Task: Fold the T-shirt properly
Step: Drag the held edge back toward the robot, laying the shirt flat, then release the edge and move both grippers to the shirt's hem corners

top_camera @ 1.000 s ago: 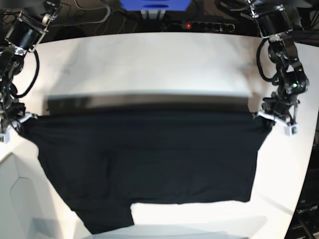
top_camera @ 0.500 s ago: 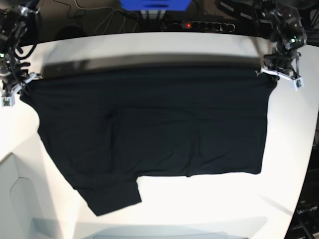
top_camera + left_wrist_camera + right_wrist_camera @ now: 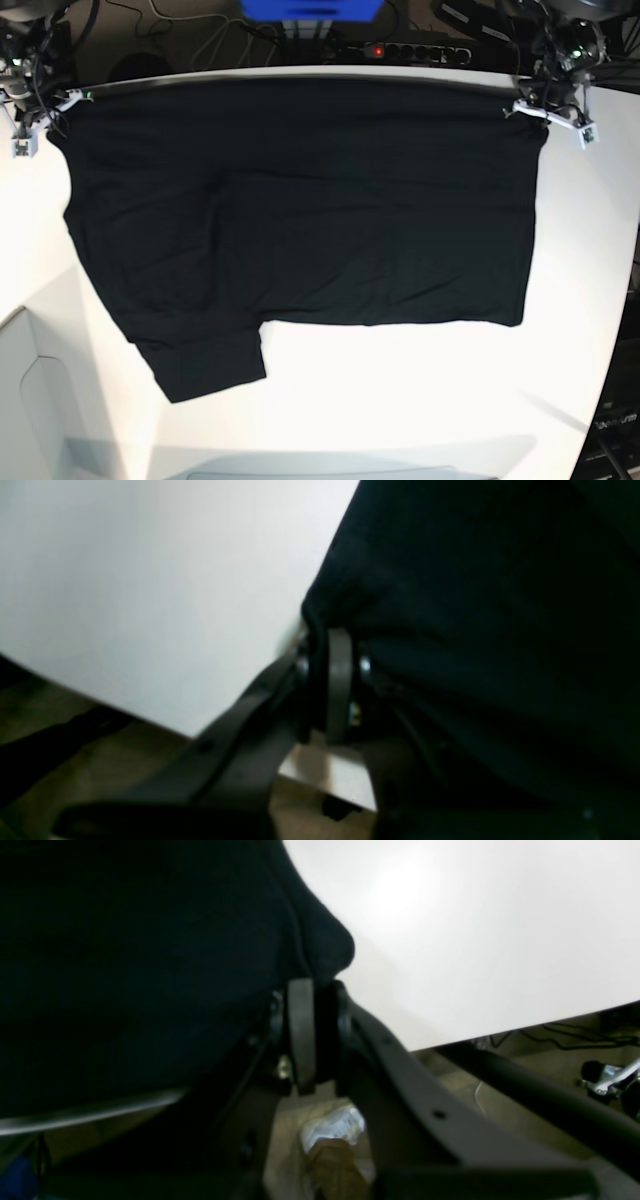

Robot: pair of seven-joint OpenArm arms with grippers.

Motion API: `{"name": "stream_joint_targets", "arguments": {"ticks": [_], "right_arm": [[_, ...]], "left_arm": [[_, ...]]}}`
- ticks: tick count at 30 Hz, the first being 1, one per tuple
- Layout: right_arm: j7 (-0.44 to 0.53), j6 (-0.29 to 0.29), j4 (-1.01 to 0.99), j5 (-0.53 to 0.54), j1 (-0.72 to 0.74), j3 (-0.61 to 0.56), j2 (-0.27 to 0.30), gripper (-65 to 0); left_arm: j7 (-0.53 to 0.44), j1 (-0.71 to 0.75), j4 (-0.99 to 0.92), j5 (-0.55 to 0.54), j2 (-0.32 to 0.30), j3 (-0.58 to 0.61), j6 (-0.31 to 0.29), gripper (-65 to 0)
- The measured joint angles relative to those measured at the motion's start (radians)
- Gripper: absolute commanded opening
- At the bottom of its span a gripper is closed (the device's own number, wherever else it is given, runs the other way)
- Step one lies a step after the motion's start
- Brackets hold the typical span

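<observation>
Black, soft cloth fills most of what your left wrist camera gives you: the large black short-sleeved cloth T-shirt (image 3: 475, 605) bunches to a puckered corner where the left end effector (image 3: 325, 680) is clamped tight on its edge, the dark jaws pressed together with fabric pinched between them, and the smooth white bench (image 3: 150, 580) lies pale beside it. In your right wrist camera you see the mirror of that: the right end effector (image 3: 312, 1032) is closed on the opposite corner of the T-shirt (image 3: 125, 965), with cloth bulging just above the jaws and the bench (image 3: 475, 940) running off to its edge, floor and cables beyond. In the base view the T-shirt (image 3: 300, 210) lies spread across the bench (image 3: 400, 400), its far edge drawn straight between the left end effector (image 3: 545, 110) at that view's right and the right end effector (image 3: 45, 112) at its left; one sleeve sticks out at the near left corner, and no print shows. Both arms are reached out to the far side of the bench, wrists raised, well apart. Expect the cloth to be light, limp and apt to drag and wrinkle, so corner pinches like these, kept taut between the two arms, look to you the best hold; let the span slacken and the edge will likely sag.
</observation>
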Motion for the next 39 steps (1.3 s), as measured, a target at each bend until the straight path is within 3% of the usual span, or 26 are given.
{"name": "stream_joint_targets", "arguments": {"ticks": [5,9,12,14,17,21,25,29,34,39], "right_arm": [[-0.001,0.0,0.0,0.0,-0.01,0.0,-0.003,-65.0],[0.006,0.0,0.0,0.0,-0.028,0.0,-0.003,-63.6],[0.003,0.0,0.0,-0.003,-0.031,0.0,-0.002,-51.5],[0.004,0.0,0.0,-0.003,-0.031,0.0,-0.002,-41.9],[-0.003,0.0,0.026,-0.011,-0.037,0.002,-0.001,-31.0],[-0.003,0.0,0.106,-0.008,-0.039,0.006,-0.002,-24.3],[-0.002,0.0,0.14,-0.013,-0.015,0.065,-0.021,-23.7],[-0.008,0.0,0.136,-0.008,0.093,0.051,-0.035,-23.5],[-0.006,-0.003,0.11,0.002,0.283,-0.076,-0.027,-23.5],[0.003,-0.012,-0.147,-0.005,0.563,-0.182,0.021,-23.5]], "left_arm": [[0.0,0.043,0.003,-0.001,-0.006,0.001,0.0,-62.7],[0.0,0.058,0.003,0.0,-0.006,0.001,0.0,-46.4],[0.001,0.061,0.003,0.005,-0.007,0.0,0.001,-35.2],[-0.001,0.061,0.003,0.007,-0.008,0.0,0.001,-31.8],[-0.006,0.061,0.009,0.008,-0.008,0.0,0.001,-31.5],[0.001,0.062,0.078,-0.003,0.0,-0.032,0.003,-31.4],[-0.008,0.066,0.159,0.008,0.016,-0.117,0.008,-31.3],[0.008,-0.013,0.165,0.013,0.023,-0.154,0.011,-31.3],[0.0,-0.197,0.164,0.014,0.017,-0.171,0.006,-31.2],[0.003,-0.358,0.116,0.051,-0.027,-0.106,0.014,-31.2]]}}
